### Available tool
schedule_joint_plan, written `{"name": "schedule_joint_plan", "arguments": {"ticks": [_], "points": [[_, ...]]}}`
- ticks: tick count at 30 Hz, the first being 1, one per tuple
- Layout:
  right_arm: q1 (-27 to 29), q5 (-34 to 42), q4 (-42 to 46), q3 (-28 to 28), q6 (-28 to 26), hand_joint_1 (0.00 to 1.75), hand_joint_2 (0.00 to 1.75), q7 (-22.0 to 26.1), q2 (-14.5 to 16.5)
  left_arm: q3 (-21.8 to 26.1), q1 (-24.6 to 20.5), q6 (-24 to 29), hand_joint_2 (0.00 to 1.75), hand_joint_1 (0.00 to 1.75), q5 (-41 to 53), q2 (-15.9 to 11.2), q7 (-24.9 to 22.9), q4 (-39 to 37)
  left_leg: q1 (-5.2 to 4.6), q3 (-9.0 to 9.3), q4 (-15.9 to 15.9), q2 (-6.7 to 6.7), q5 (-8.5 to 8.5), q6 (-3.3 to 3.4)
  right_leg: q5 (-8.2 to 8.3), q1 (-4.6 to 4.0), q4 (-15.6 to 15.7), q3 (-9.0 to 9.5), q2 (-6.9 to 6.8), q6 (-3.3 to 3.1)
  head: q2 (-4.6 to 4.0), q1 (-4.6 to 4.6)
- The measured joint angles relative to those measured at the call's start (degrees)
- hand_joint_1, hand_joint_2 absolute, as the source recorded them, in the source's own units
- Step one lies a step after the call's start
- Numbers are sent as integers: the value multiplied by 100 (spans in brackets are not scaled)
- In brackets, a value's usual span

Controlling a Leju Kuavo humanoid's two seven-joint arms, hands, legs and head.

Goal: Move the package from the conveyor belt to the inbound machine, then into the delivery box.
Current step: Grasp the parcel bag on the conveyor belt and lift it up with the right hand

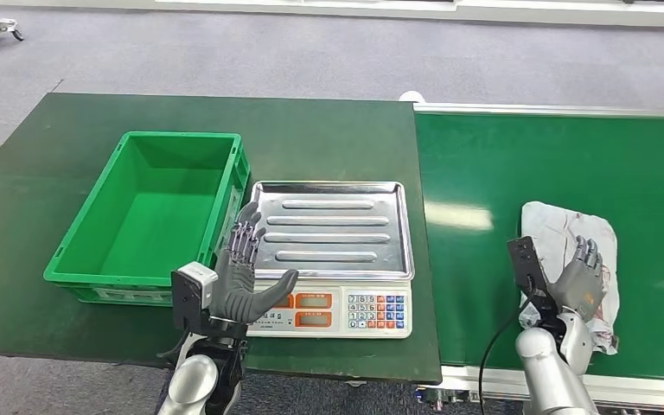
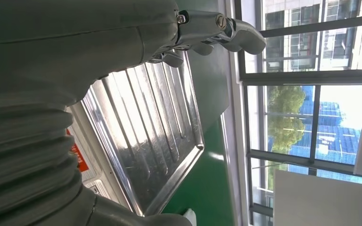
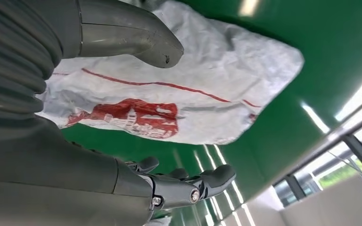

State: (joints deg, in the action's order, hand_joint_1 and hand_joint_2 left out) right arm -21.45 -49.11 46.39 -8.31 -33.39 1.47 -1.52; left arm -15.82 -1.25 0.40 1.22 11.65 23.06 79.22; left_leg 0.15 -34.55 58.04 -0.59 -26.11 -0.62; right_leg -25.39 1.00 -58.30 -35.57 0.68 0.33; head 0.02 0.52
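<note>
Empty green delivery box (image 1: pixel 151 216) on the bench (image 1: pixel 328 130), left hand (image 1: pixel 244 281) spread over the scale's (image 1: pixel 333 259) corner, holding nothing. On the conveyor belt (image 1: pixel 501 173) the white package (image 1: pixel 571 259) lies flat, right hand (image 1: pixel 581 281) open above it, not gripping yet. Step 1: close on it, lift.

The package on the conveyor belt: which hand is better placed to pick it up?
The right hand. It hangs open directly over the white package on the belt. The left hand is open near the scale's tray, far from the package.
</note>
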Motion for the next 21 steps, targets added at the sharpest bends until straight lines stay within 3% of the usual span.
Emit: {"name": "schedule_joint_plan", "arguments": {"ticks": [14, 21], "points": [[-727, 349, -1485, -223, 807, 0, 175, 189, -194, 0, -51, -40, 175, 0, 0, -30, -17, 2, 0, 1, 2, -1, 0, 2, 0, 0, 0, 0, 1, 1, 0, 1], [-1031, 1287, -1984, -514, 2648, 0, 175, 383, -276, 0, -127, -76, 175, 0, -58, -87, -11, -31, 0, 7, 2, 6, -2, 3, 0, 0, 0, 3, 9, 3, 0, 1]]}}
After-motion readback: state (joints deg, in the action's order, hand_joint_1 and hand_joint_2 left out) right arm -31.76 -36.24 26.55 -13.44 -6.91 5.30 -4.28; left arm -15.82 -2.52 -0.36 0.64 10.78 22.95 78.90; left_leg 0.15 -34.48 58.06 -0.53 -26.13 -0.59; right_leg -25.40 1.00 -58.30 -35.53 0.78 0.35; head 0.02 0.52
